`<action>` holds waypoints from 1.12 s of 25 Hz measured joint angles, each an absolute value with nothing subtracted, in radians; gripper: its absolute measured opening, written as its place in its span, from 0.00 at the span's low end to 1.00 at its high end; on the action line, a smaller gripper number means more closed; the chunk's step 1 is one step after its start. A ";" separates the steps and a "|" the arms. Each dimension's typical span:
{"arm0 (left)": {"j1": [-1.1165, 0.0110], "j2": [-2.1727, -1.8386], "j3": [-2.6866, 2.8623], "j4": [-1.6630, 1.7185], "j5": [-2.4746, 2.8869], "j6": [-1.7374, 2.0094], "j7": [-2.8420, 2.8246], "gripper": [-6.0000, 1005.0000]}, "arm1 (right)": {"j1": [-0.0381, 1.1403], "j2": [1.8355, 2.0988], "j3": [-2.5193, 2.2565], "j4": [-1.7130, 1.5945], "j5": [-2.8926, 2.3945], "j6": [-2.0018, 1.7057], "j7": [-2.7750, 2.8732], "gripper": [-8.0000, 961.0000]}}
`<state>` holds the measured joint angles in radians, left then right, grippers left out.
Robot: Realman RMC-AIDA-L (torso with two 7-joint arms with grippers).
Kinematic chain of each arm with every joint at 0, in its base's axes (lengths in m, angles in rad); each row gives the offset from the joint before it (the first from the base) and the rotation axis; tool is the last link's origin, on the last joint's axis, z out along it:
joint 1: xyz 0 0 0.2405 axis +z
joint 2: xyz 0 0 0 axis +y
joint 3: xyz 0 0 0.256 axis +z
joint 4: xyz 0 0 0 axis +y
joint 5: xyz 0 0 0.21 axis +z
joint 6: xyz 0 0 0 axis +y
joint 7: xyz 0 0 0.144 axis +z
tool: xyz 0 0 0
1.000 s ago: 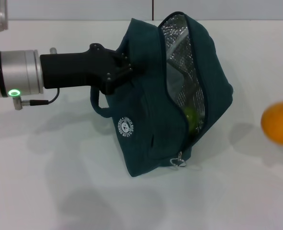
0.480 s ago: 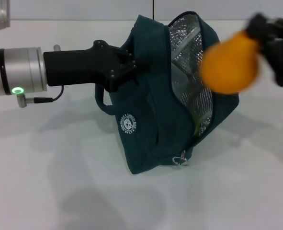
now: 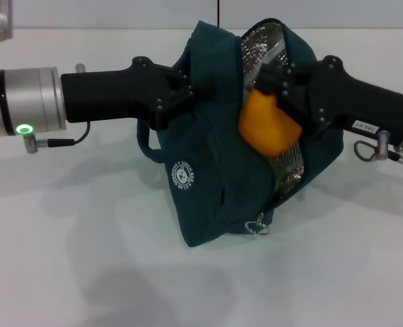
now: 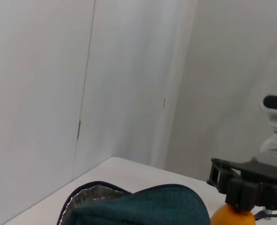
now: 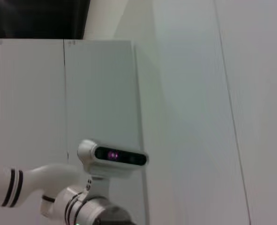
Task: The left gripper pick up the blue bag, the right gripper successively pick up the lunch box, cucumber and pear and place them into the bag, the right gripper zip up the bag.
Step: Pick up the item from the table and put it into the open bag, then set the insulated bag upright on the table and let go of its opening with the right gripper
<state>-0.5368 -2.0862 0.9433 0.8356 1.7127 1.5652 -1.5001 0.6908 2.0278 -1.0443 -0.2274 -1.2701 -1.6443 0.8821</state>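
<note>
The blue bag hangs tilted above the white table, its zip open and the silver lining showing. My left gripper is shut on the bag's upper left side and holds it up. My right gripper comes in from the right, shut on the orange-coloured pear, which sits in the bag's mouth. The left wrist view shows the bag's top, the pear and the right gripper above it. The lunch box and cucumber are hidden.
The zip pull dangles at the low end of the opening. The bag's carry handle loops under my left gripper. The white table lies below. The right wrist view shows walls and my left arm with its camera.
My right gripper has carried the pear from the right side of the table up and leftward into the bag's mouth. The left gripper and bag have barely moved.
</note>
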 joint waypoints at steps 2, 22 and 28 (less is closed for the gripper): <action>-0.535 -2.086 0.943 0.836 1.712 1.564 -1.500 0.14 | 0.690 2.028 -1.047 -0.229 -1.270 -1.635 0.891 0.07; -0.537 -2.085 0.942 0.816 1.716 1.563 -1.498 0.14 | 0.518 2.019 -1.051 -0.343 -1.146 -1.703 0.934 0.34; -0.528 -2.084 0.940 0.816 1.716 1.563 -1.496 0.14 | 0.317 1.985 -1.051 -0.438 -1.147 -1.697 0.934 0.43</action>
